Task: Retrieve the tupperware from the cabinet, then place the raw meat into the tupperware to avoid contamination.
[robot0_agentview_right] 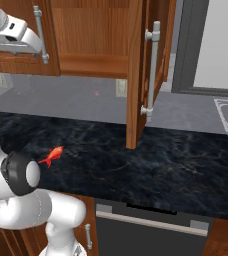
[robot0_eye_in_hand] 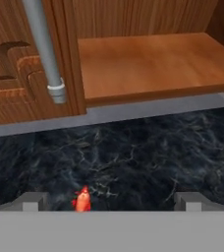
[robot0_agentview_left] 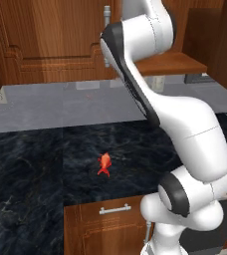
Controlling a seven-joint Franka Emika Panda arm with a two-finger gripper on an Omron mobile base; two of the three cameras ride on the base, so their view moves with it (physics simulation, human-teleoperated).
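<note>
The small orange-red raw meat was judged light, slippery; mid-body grasp advised. The pincer (robot0_eye_in_hand: 111,202) was found wide apart, empty.

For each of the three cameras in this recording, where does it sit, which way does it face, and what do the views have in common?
Left base view: behind the arm on its left, looking forward and down at the raw meat on the dark counter; the white arm rises at lower right.
Right base view: behind on the right, facing the cabinet with its right door swung open; arm at left.
Hand view: on the hand, facing the cabinet's bare shelf; finger tips at the bottom.
Shared: all three show the meat, counter and cabinet.
</note>
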